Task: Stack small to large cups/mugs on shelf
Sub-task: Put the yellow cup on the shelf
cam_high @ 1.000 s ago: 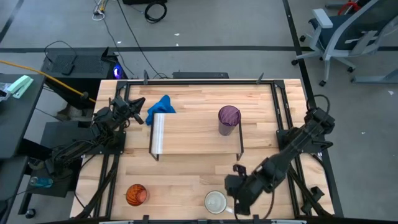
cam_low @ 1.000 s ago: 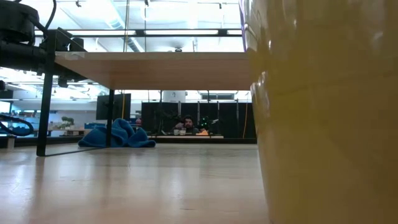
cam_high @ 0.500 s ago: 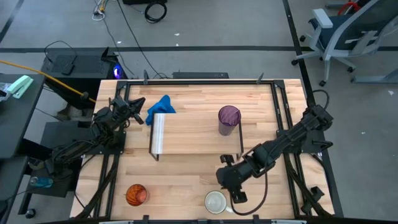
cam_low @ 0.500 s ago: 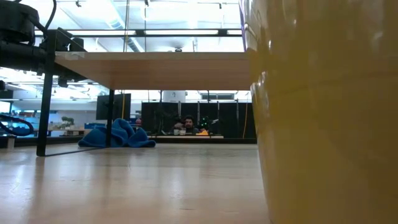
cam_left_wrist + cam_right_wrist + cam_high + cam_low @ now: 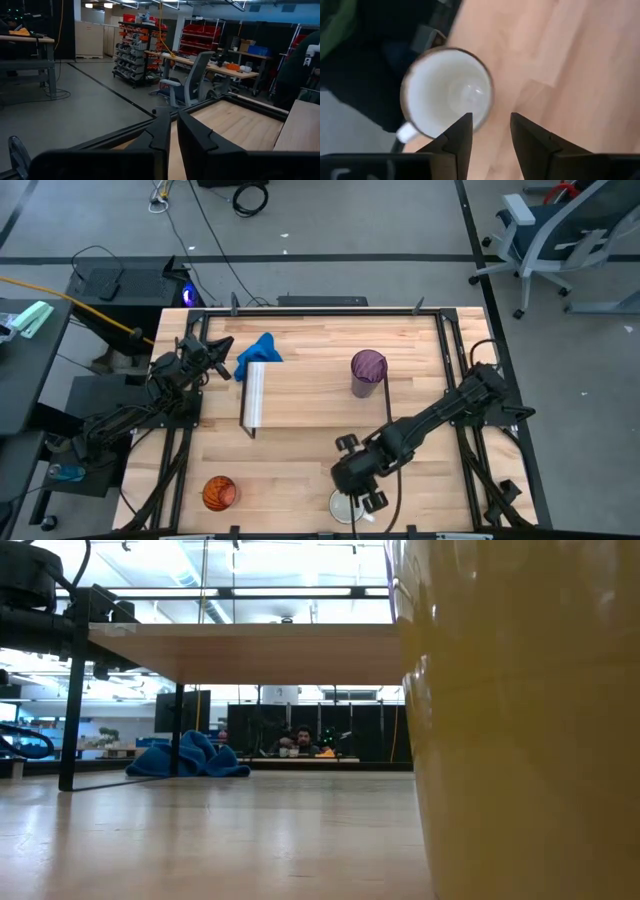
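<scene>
**Right end effector poised over the white mug at the near edge**

Nearest of all, the white glazed ceramic mug with a side handle stands upright at the near edge of the light wooden counter, mouth up and empty. The right end effector hovers directly above it with fingers spread apart, holding nothing. The mug looks stiff, fairly heavy and slick (likely breakable if dropped), so pinching the rim wall beside the handle seems the surest hold.

To the left along the near edge sits the small orange translucent cup, probably light and easily tipped. Farther back, the low light-wood shelf on thin black legs carries the taller purple translucent tumbler at its right end. Beyond its far-left corner lies a crumpled blue cloth. The left end effector waits at the far left, fingers nearly together and empty.
</scene>
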Tool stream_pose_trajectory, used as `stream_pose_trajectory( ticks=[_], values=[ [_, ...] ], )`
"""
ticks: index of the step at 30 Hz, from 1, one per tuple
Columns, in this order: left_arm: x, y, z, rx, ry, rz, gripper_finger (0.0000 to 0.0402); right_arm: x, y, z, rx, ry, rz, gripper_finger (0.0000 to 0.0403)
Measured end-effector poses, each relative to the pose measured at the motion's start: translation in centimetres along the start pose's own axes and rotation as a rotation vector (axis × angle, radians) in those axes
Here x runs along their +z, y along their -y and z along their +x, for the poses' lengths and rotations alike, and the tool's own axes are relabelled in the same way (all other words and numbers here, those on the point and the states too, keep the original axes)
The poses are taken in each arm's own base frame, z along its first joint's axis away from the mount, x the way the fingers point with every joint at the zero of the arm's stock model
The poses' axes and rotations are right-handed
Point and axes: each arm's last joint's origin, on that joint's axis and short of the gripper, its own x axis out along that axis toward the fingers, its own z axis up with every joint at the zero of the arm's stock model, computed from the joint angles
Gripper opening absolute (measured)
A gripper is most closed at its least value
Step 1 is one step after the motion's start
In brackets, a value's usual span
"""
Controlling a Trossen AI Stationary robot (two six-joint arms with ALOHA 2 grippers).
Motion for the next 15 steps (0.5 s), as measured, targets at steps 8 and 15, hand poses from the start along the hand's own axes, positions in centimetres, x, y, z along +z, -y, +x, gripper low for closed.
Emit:
stream_pose_trajectory(
  ticks=[8,15],
  values=[
    [0.0,0.0,0.0,0.000,-0.001,0.002,0.0045,0.9,-0.2,1.9,-0.004,-0.067,-0.025,0.0136],
    [0.0,0.0,0.0,0.000,-0.001,-0.007,0.0041,0.9,0.1,3.3,-0.007,-0.099,-0.027,0.0136]
  ],
)
